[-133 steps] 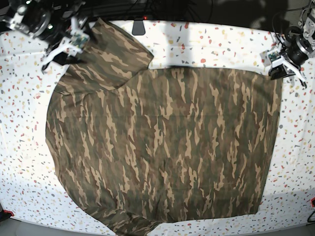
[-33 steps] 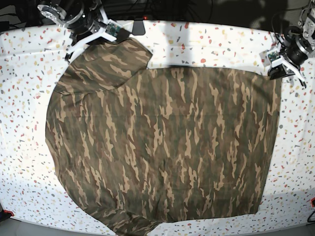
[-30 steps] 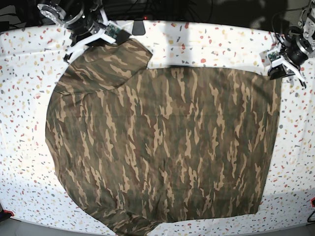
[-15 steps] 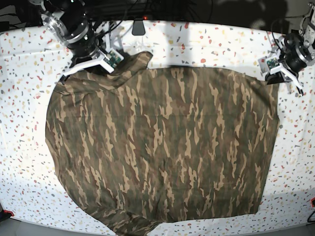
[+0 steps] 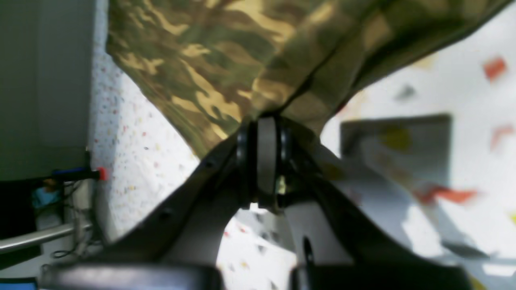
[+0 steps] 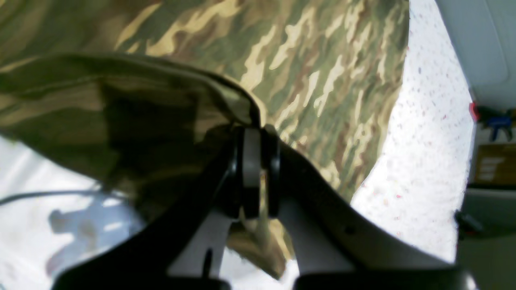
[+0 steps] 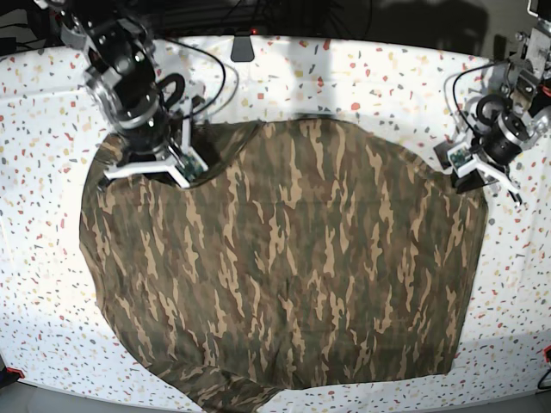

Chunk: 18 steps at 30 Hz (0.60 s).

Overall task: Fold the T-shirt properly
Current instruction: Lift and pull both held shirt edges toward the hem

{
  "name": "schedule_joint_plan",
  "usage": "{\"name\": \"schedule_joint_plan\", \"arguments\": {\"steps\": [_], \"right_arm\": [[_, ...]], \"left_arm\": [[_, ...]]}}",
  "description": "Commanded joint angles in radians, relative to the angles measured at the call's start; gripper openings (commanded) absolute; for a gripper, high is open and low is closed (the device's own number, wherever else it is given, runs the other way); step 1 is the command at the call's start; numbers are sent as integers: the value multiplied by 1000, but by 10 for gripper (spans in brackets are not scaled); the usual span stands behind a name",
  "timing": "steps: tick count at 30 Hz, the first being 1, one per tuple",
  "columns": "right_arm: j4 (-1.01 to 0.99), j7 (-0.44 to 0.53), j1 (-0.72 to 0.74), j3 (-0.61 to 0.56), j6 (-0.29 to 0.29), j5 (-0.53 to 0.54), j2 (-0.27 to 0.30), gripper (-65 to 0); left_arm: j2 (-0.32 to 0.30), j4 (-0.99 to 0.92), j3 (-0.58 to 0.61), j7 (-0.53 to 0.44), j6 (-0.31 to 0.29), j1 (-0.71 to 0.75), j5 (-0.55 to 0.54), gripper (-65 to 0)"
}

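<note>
You have one T-shirt, two arms, two grippers, one table.

T-shirt, count one: camouflage cloth in olive, brown and tan, spread over most of the speckled white table. Its far edge is lifted at both far corners and sags in a shallow curve between them. The near edge lies flat, reaching the table's front rim at lower left.

Right gripper, count one: it sits at the base view's left, over the shirt's far-left corner. In your right wrist view the jaws are pressed together on a fold of cloth, which bunches above the fingertips and hangs down on the near side. Clenched on the T-shirt.

Left gripper, count one: it sits at the base view's right, at the shirt's far-right corner. Your left wrist view shows the jaws closed with the cloth rising out from between the tips and fanning upward. Also grasping the T-shirt.

Cables, at least two: black loops trail behind the right arm, and another beside the left arm.

One small dark block lies at the table's far edge.
</note>
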Motion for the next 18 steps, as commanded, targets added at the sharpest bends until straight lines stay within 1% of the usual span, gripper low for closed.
{"name": "schedule_joint_plan", "arguments": {"steps": [1, 4, 6, 10, 13, 18], "right_arm": [[-5, 25, 37, 6, -13, -2, -9, -650], [-67, 33, 106, 6, -13, 5, -52, -650], [-98, 40, 151, 6, -13, 5, -68, -650], [-154, 54, 225, 6, -12, 29, -64, -650], [-212, 60, 272, 6, -12, 29, -64, -650], [-321, 77, 349, 6, -13, 32, -65, -650]], "left_arm": [[-6, 13, -8, 6, 32, -25, -5, -650], [17, 13, -8, 63, 44, -59, -5, -650], [27, 13, -8, 93, 45, -77, -6, -650], [29, 12, -8, 91, 45, -103, -5, -650], [32, 3, -8, 91, 44, -116, -6, -650], [40, -50, -8, 91, 44, -158, -6, -650]]}}
